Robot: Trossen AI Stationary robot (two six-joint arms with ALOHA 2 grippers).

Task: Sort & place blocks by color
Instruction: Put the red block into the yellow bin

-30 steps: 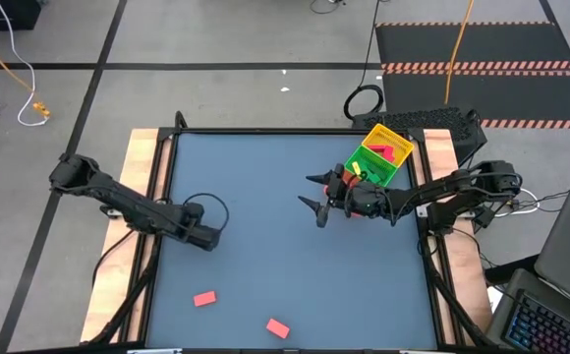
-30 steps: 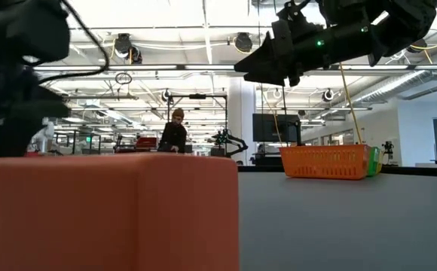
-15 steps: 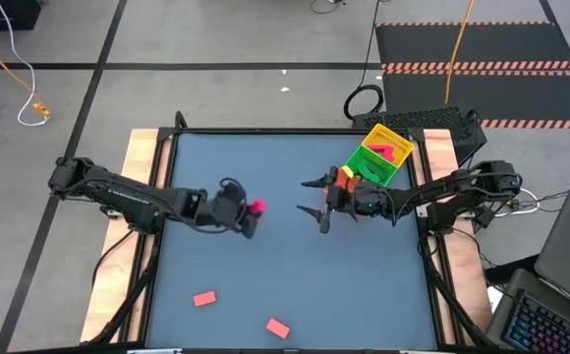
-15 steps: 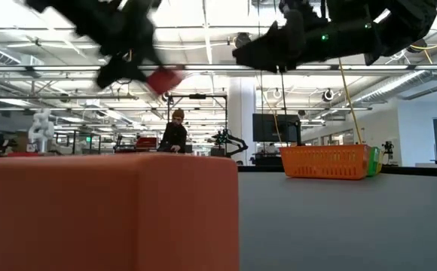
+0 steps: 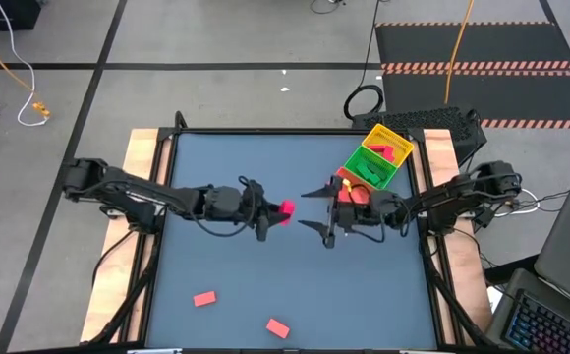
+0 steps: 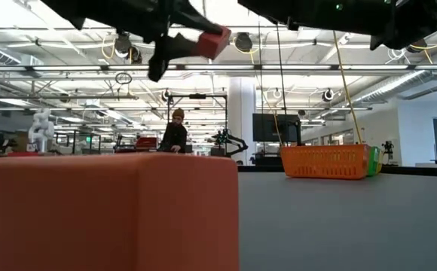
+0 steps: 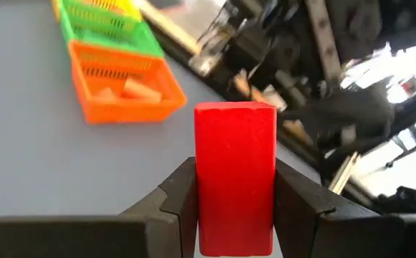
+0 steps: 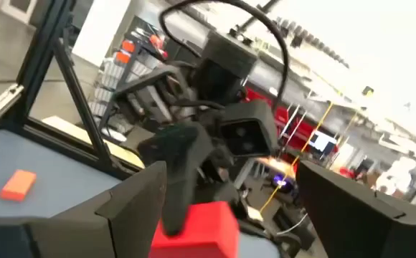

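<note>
A red block (image 5: 286, 208) hangs high over the table's middle, with my left gripper (image 5: 276, 210) shut on it; it also shows in the low view (image 6: 212, 42). My right gripper (image 5: 314, 209) stands open just to its right, facing it, its fingers apart from the block. In the right wrist view the block (image 8: 202, 228) shows low between those open fingers, farther off. Two more red blocks (image 5: 204, 298) (image 5: 278, 327) lie flat near the table's front edge. The yellow, green and red tray (image 5: 395, 138) stands at the far right. My left gripper pinches the red block by its two long sides (image 7: 202, 197) between its two fingers. The fingers come nearly level from the table's left and lie across the block, whose ends stick out to either side of them. The block is lifted clear of the table.
The tray's red compartment (image 7: 125, 93) holds a few pieces. One red block fills the low view's near left (image 6: 105, 214). A person (image 6: 175, 134) stands far off in the room behind. The blue table top (image 5: 236, 167) lies bare between arms and far edge.
My left gripper has risen and swung toward the table's right, tipping from pointing down to nearly level and rolling, carrying the red block up clear of the table toward my right gripper. My right gripper has rolled and tipped upward a little, staying open.
</note>
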